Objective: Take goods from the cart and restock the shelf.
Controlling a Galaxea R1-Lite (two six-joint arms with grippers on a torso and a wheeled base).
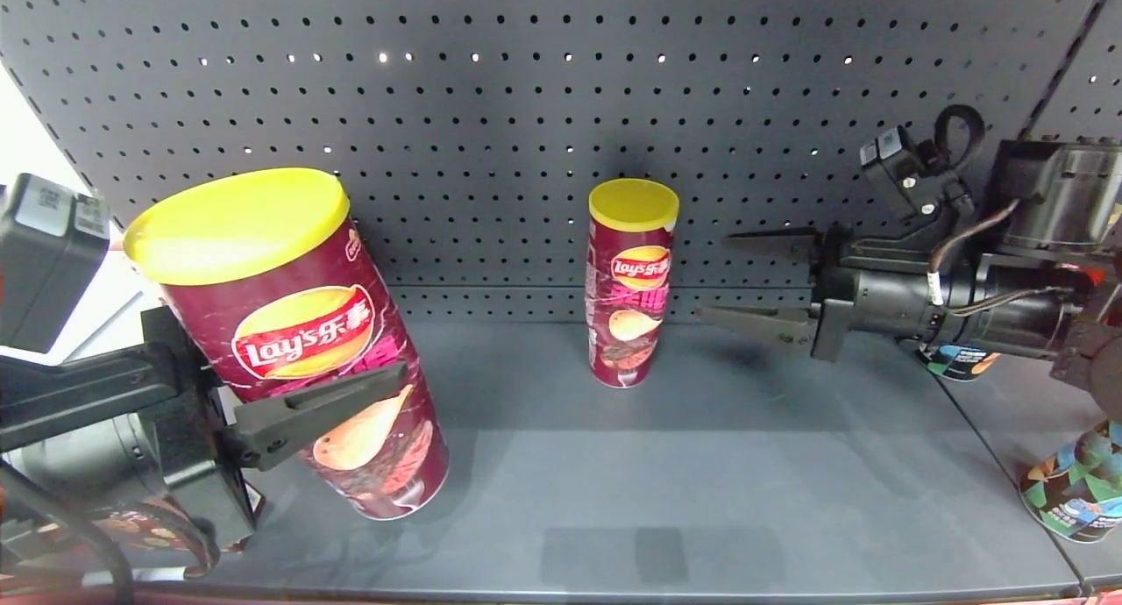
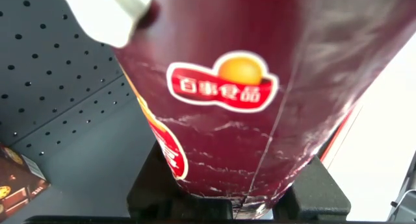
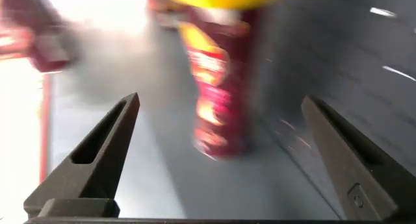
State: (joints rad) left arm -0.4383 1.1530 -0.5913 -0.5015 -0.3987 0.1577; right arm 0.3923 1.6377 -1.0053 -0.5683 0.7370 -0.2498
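The left hand (image 1: 355, 368) is clamped on a maroon chip can (image 1: 289, 342) with a yellow lid. The can is tilted low over the shelf (image 1: 701, 500), well left of an identical standing can (image 1: 629, 282) near the pegboard (image 1: 526, 105). Just right of the standing can, the right hand (image 1: 714, 276) hangs with its fingers apart. Farther right sit what seem to be teal-patterned tubs (image 1: 1074, 491).

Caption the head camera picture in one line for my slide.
Left claw holds a tilted chip can at the shelf; a second can stands upright at the pegboard, right claw open beside it.
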